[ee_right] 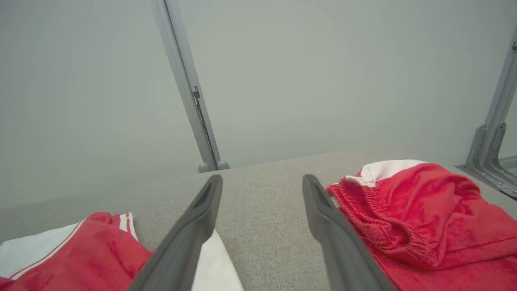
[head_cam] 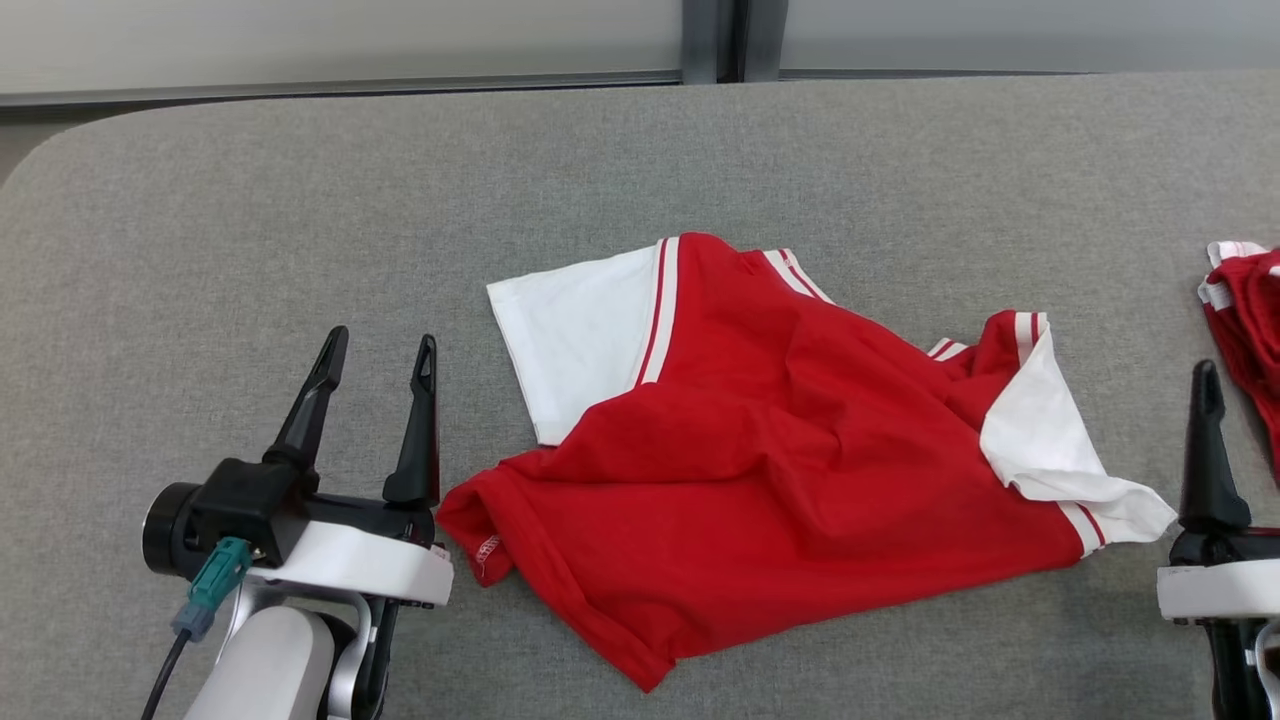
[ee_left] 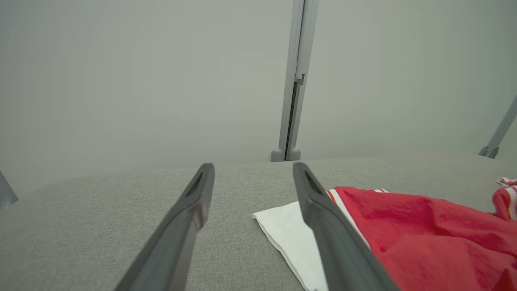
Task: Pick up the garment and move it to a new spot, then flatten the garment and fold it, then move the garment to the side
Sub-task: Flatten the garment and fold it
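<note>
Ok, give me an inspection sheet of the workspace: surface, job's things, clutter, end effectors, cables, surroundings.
Surface: grey fabric-covered table.
Job's things: red shirt with white sleeves, rumpled and unfolded, lying mid-table.
Clutter: second red garment, bunched at the table's right edge.
End effectors: left end effector open, empty, beside the shirt's lower left corner; right end effector open, empty, between the two garments.
Cables: dark cable with a teal plug at the left wrist.
Surroundings: pale wall panels joined by a grey post behind the table.
</note>
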You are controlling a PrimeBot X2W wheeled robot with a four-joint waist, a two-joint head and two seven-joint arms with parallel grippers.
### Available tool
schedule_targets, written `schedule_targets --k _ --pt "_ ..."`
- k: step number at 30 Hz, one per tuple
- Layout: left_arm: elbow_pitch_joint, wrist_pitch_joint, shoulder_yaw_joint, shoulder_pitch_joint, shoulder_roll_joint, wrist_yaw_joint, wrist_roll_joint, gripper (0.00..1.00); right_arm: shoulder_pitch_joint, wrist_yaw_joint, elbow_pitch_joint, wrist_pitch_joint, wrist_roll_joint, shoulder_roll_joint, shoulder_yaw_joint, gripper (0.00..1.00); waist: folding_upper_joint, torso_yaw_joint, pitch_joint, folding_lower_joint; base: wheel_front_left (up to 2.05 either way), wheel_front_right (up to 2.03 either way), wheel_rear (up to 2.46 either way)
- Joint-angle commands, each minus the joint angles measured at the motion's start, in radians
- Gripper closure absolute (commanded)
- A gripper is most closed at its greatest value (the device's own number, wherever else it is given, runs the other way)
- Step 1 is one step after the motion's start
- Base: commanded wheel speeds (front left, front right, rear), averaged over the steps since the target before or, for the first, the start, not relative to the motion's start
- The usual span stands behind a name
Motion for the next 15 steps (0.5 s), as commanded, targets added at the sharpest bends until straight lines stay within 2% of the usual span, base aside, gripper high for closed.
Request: schedule_targets --k 1,7,15 --pt "-0.001 -0.006 0.008 0.011 0.007 0.008 -0.001 0.0 0.013 0.0 -0.037 0.017 -0.044 -0.015 0.006 0.0 0.0 -0.006 -0.012 0.0 0.0 0.0 0.0" --pt "0.001 -0.005 0.005 0.042 0.016 0.009 -0.001 0.0 0.045 0.0 -0.169 0.091 -0.134 -0.02 0.05 0.0 0.0 -0.016 -0.045 0.0 0.0 0.0 0.0" --pt "-0.004 0.015 -0.007 0.108 0.026 0.022 -0.009 0.0 0.127 0.0 -0.255 0.17 -0.153 0.013 0.109 0.0 0.0 -0.033 -0.104 0.0 0.0 0.0 0.0"
